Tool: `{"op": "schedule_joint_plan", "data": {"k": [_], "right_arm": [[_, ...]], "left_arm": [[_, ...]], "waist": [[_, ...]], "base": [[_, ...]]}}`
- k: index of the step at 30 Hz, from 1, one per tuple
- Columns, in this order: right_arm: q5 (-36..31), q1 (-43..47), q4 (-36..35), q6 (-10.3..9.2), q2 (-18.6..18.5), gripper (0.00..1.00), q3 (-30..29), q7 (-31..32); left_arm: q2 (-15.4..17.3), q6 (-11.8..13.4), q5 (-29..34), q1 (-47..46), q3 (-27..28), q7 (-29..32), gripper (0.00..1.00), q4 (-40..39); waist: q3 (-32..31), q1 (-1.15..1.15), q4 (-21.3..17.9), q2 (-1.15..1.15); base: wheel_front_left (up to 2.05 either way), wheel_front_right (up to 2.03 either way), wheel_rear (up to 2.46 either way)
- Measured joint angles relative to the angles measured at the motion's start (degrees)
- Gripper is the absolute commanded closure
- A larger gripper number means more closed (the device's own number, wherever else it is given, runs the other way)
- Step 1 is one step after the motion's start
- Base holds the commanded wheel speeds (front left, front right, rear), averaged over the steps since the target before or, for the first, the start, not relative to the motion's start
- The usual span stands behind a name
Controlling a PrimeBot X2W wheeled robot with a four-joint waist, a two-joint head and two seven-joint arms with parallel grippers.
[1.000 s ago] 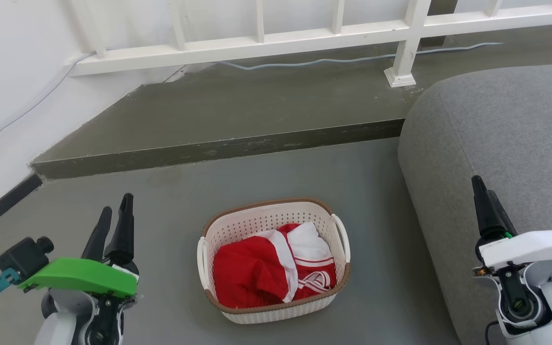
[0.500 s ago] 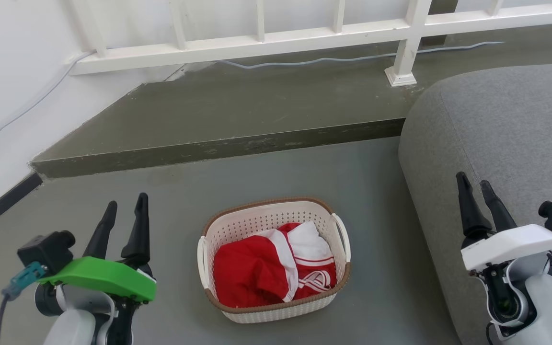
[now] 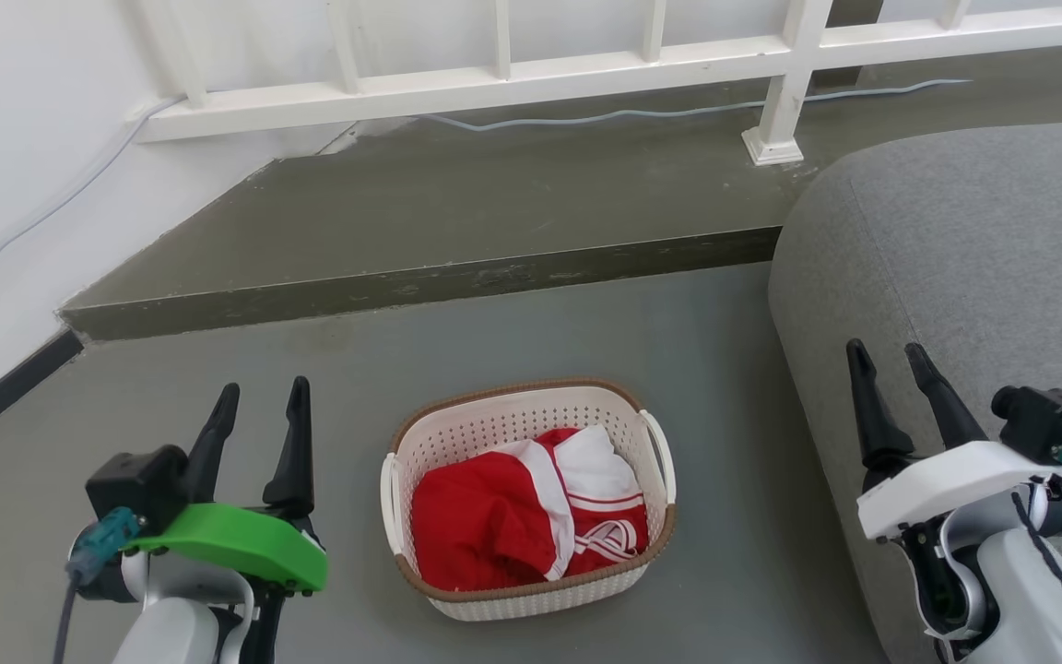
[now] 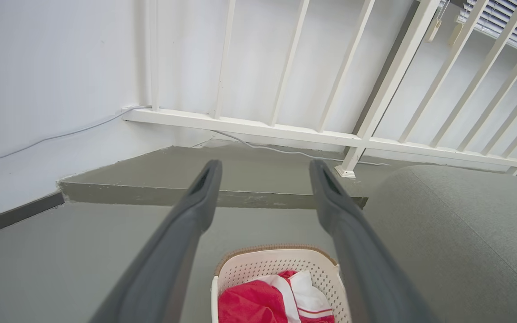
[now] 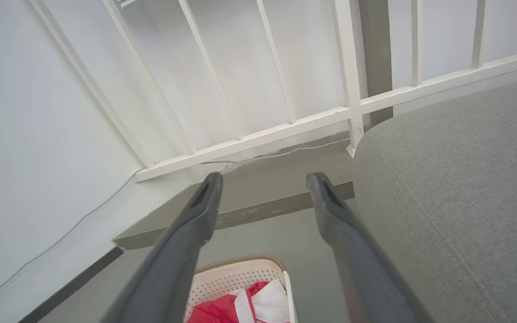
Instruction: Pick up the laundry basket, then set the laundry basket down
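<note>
Cream plastic laundry basket (image 3: pixel 531 601) rests on the floor; left gripper (image 3: pixel 265 385) and right gripper (image 3: pixel 883 346) flank it, fingers spread, empty.

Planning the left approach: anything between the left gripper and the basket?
Nothing but bare grey floor lies between the left gripper and the basket, seen in the head view.

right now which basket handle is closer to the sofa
The white loop handle on the right side of the laundry basket, facing the grey sofa; the other handle is on the left side, away from it.
</note>
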Motion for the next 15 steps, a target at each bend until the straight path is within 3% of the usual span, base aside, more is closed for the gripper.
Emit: {"op": "schedule_joint_plan", "data": {"k": [15], "right_arm": [[-10.5, 0.0, 0.0, -2.44, -0.2, 0.0, 2.2, -2.6]], "left_arm": [[-0.4, 1.8, 10.5, 0.0, -1.8, -2.4, 0.0, 0.0]], "waist": [[0.1, 0.0, 0.2, 0.0]], "base": [[0.0, 0.0, 0.0]]}}
